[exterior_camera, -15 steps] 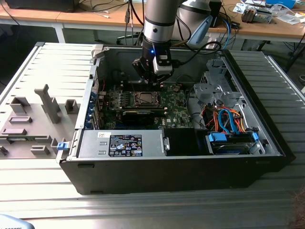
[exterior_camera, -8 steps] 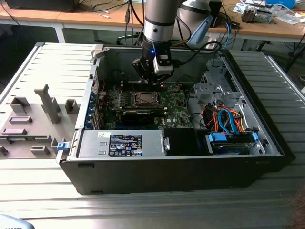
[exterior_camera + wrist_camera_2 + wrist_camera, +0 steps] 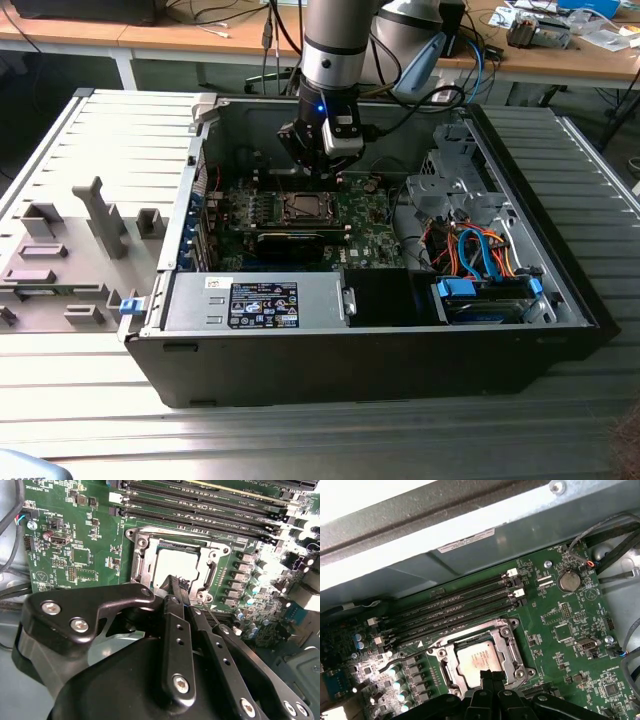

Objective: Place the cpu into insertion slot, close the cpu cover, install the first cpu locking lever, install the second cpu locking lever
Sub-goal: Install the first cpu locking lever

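- My gripper hangs low over the motherboard, its fingertips pressed together at the edge of the socket with nothing visibly held between them.
- In both wrist views the cpu already lies flat in the insertion slot, its silvery top showing through the window of the cpu cover, which looks folded down over it.
- So I judge the work to be at the locking levers. A thin wire lever stands out beside the socket in the first wrist view, and I read it as not yet latched.
- To do this well I would keep the fingertips on the lever or the frame edge only, push along the lever's own arc, and stay clear of the cpu's top and the row of capacitors just beside the socket.
- The fingertips hide the near edge of the socket, so I cannot tell whether they touch the cover or a lever.
- In the exterior view the arm stands over the open computer case on the bench, and the socket is too small there to judge any latch.
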### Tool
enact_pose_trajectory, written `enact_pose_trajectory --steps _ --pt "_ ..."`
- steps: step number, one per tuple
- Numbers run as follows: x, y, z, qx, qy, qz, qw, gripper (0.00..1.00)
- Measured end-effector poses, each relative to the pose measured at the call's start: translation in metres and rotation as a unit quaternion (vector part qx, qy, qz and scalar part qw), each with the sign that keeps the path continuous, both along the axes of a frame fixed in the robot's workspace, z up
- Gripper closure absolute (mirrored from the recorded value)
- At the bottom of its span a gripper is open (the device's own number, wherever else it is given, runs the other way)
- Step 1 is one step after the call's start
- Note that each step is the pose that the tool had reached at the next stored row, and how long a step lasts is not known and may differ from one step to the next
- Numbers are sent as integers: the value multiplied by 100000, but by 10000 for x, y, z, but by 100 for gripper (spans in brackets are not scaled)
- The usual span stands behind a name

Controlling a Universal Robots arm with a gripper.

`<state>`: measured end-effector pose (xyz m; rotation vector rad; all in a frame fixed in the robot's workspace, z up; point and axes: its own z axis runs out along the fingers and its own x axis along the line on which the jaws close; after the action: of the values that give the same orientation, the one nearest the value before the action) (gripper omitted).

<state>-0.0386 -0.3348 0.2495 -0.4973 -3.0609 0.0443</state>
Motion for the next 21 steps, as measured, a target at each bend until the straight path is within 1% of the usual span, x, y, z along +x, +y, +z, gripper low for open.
enact_pose_trajectory --steps 21 --pt "0 0 0 0 0 1305 99991 89"
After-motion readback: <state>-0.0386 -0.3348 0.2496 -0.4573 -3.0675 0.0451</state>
